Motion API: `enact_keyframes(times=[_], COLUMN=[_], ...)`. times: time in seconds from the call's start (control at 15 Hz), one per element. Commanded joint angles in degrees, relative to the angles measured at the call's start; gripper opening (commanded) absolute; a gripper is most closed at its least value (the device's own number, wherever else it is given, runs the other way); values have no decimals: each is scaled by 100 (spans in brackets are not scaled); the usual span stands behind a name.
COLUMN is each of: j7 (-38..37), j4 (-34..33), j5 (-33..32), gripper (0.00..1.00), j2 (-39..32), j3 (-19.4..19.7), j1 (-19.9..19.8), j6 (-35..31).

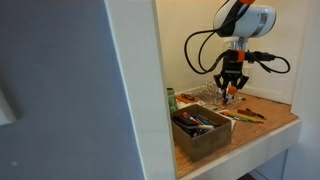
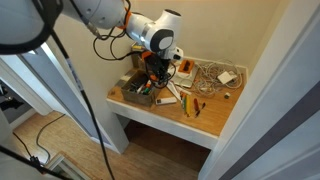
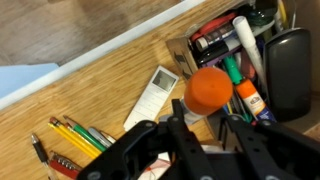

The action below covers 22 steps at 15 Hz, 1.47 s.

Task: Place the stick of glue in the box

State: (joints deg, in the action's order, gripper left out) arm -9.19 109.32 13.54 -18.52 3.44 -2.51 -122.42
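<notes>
The dark two-fingered gripper (image 3: 210, 122) is clenched on the small cylindrical stick of glue (image 3: 210, 90). It holds it raised above the wooden tabletop (image 3: 100, 70), just beside the grey-brown, low-walled, open-topped box (image 1: 205, 141) and not yet over it. In the wrist view only the stick's orange-red end shows, so its long axis probably runs down along the fingers, and the box's crowded interior lies up and to the right, which is the way the carry has to go.

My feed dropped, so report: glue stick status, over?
Gripper shut on the stick of glue, held aloft. The box close by, stick not yet in. Markers crowd the box; nothing else blocks.
</notes>
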Motion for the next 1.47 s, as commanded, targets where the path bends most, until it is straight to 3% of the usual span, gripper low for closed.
enact_keyframes(times=[0.0, 0.47, 0.53, 0.6, 0.93, 1.0, 1.4], j7=[232, 1022, 686, 700, 697, 436, 667], j4=[1055, 2162, 1798, 1871, 1862, 1889, 1647], j5=[-291, -48, -181, -181, -182, -548, -475], gripper=[8, 8, 8, 30, 30, 8, 8], j2=[773, 1101, 924, 922, 903, 836, 137], j3=[-143, -664, -578, -616, -596, -458, -668], j1=[225, 414, 387, 398, 381, 468, 504], j6=[-1225, -4106, -3507, -3645, -3630, -3951, -4650])
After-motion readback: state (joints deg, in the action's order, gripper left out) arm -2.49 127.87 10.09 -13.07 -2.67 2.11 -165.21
